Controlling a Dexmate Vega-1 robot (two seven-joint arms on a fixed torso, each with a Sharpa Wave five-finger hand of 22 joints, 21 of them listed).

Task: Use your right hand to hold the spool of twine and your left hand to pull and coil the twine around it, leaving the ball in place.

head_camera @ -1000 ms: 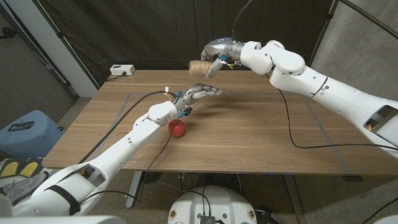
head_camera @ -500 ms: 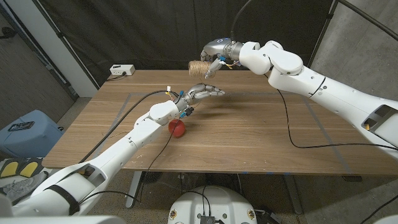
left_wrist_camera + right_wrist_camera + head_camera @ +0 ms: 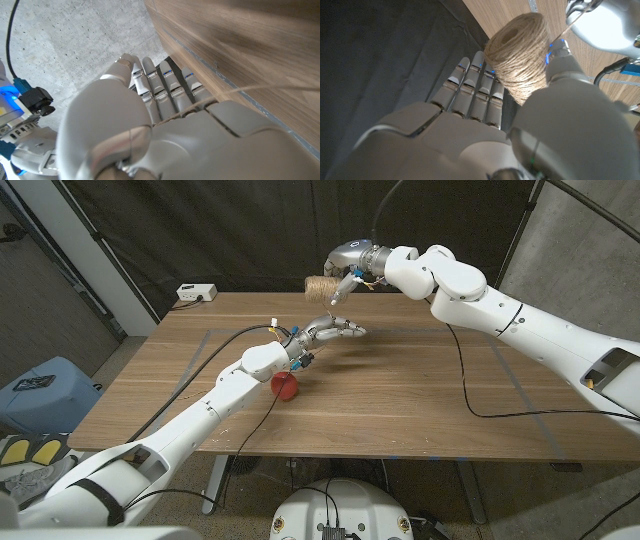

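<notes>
Above the worktop's (image 3: 420, 395) far edge, the spool of twine (image 3: 319, 288) is held aloft, clamped in the right hand (image 3: 347, 275). Judged light, fibrous, grippy; best held across its wound body. Strand (image 3: 270, 88) thin, limp. Left hand (image 3: 325, 332) hovers just below, fingers together; any pinch cannot be told. Ball (image 3: 285, 386) sits nearer, open wood rightward.
</notes>
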